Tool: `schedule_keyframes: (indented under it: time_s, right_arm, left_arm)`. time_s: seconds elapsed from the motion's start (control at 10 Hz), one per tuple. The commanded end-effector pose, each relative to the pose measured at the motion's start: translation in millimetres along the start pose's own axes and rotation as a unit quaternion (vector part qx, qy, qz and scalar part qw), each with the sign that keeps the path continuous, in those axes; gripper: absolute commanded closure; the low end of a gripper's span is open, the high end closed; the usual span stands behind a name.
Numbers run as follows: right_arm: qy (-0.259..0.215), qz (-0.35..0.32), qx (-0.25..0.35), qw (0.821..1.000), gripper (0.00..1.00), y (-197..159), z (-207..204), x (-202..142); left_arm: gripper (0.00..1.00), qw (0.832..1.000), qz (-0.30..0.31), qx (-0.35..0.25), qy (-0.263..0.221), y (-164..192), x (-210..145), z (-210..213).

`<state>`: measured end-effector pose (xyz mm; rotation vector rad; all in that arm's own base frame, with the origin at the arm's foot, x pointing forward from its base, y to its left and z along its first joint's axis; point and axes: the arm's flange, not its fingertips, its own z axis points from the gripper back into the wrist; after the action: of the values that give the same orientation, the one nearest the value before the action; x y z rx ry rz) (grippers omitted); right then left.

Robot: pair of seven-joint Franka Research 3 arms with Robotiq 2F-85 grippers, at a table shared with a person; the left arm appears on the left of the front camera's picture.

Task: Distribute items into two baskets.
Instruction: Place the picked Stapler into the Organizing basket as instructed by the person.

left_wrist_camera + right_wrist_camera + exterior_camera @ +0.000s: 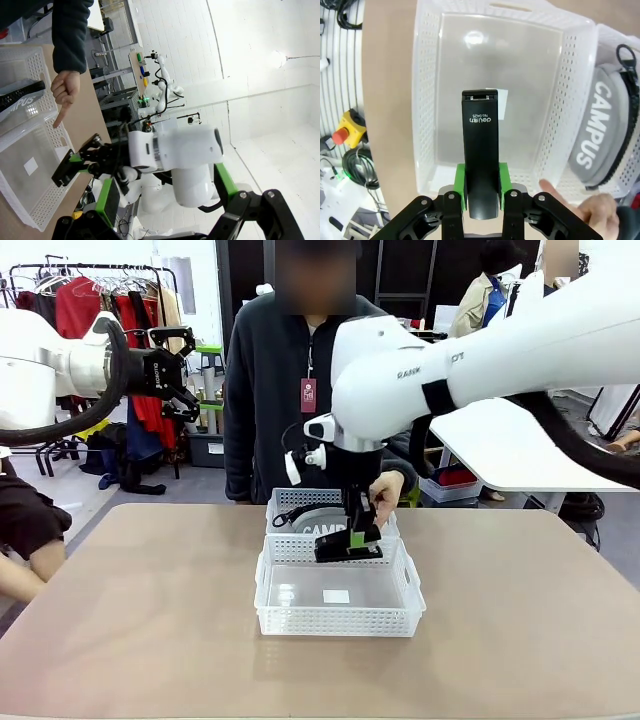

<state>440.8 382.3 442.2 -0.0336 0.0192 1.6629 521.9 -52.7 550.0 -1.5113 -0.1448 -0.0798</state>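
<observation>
Over the larger basket [338, 602], at its far rim near the table's [140, 620] middle, the right gripper [356, 537] hangs with fingers clamped on the black stapler [347, 549]. Stapler held clear of the basket floor, not yet released. Grey CAMPUS pouch [599, 129] already lies in the smaller basket [286, 504] just beyond, touching the first. Person's hand [385, 495] close beside the gripper. Left gripper [180, 380] raised well off to the table's left, fingers apart, empty.

Step in hand, as judged: lower the stapler toward the floor near the white label [336, 596], staying inside the lattice walls, then open; a drop from height might bounce it.

Stapler's long axis runs along the gripper's fingers in the right wrist view, its hinge end pointing away from the wrist, toward the label; front view shows it lying roughly level, parallel to the basket's far rim.
</observation>
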Motion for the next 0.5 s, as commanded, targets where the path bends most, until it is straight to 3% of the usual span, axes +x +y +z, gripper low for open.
schedule_keyframes:
  time_s: [0.0, 0.4]
  right_arm:
    - [-0.003, -0.012, -0.018, 1.000, 1.00, 1.3, -16.9, 4.2]
    - [-0.027, -0.060, -0.046, 0.997, 1.00, 3.8, -74.7, 7.5]
  left_arm:
    - [0.00, 1.000, 0.004, 0.001, -0.001, -2.8, -1.2, 1.3]
    - [0.00, 1.000, 0.004, 0.001, -0.001, -2.8, -1.2, 1.3]
